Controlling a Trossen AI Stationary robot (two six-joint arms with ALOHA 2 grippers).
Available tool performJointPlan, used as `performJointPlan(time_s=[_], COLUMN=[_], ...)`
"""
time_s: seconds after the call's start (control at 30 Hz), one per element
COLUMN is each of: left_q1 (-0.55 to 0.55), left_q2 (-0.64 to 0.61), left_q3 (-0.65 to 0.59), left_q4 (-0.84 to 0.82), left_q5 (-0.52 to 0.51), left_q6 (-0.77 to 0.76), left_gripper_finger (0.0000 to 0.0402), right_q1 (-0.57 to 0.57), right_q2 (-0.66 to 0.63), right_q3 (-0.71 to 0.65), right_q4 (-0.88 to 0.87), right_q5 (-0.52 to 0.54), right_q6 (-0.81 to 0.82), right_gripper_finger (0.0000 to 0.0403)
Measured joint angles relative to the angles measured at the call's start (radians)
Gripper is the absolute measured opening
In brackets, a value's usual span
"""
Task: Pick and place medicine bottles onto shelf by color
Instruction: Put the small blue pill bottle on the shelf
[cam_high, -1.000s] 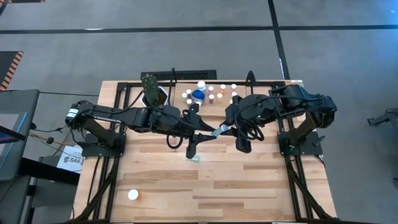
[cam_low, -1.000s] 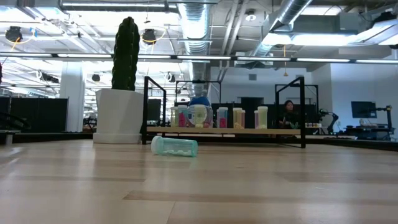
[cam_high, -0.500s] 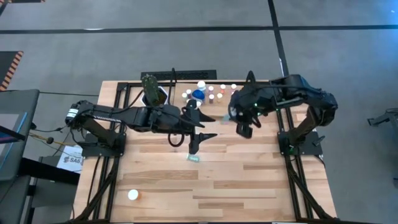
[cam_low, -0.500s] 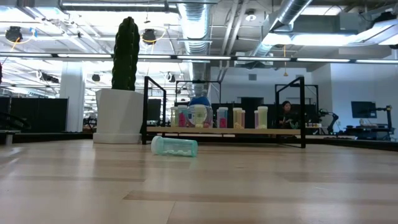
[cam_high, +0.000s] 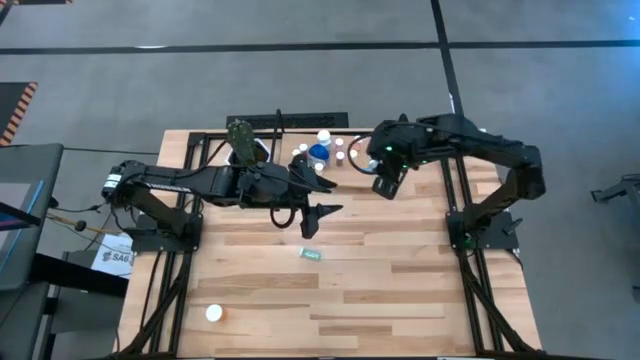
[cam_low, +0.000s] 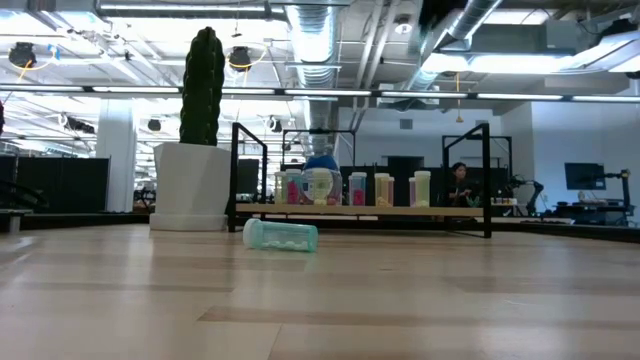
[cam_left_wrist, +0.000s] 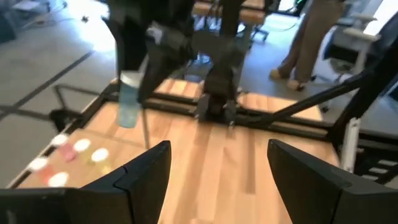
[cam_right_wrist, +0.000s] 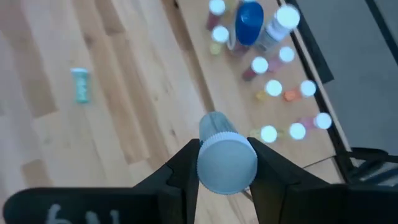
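Carrying a teal bottle (cam_right_wrist: 219, 149) with a white cap, the right hand (cam_right_wrist: 225, 163) grips it tight above the shelf (cam_high: 352, 136). Next it should find the matching color spot below and lower it. The left hand (cam_left_wrist: 214, 165) is open, holding nothing; another teal bottle (cam_high: 310, 254) lies on the table (cam_high: 400, 300) near it.
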Motion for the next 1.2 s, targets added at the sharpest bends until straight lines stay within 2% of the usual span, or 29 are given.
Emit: performJointPlan(time_s=[0.2,0.33,0.4,0.67,1.2], left_q1=[0.016,0.044,0.062,0.139,0.224], left_q2=[-0.033,-0.057,-0.068,-0.074,-0.073], left_q3=[0.0,-0.001,-0.001,-0.001,-0.001], left_q4=[-0.029,-0.044,-0.051,-0.05,-0.078], left_q5=[-0.088,-0.127,-0.136,-0.124,-0.073], left_q6=[0.014,0.011,0.01,-0.001,-0.036], left_gripper_finger=[0.0254,0.0254,0.0254,0.0254,0.0254], right_q1=[-0.124,-0.181,-0.201,-0.25,-0.241], right_q2=[-0.029,-0.011,0.021,0.202,0.411], right_q3=[-0.362,-0.506,-0.539,-0.542,-0.321], right_q4=[0.305,0.52,0.566,0.68,0.639], right_q5=[-0.123,-0.127,-0.126,-0.125,-0.125], right_q6=[-0.053,-0.052,-0.051,-0.02,0.031], right_gripper_finger=[0.0129,0.0128,0.0128,0.0129,0.0132])
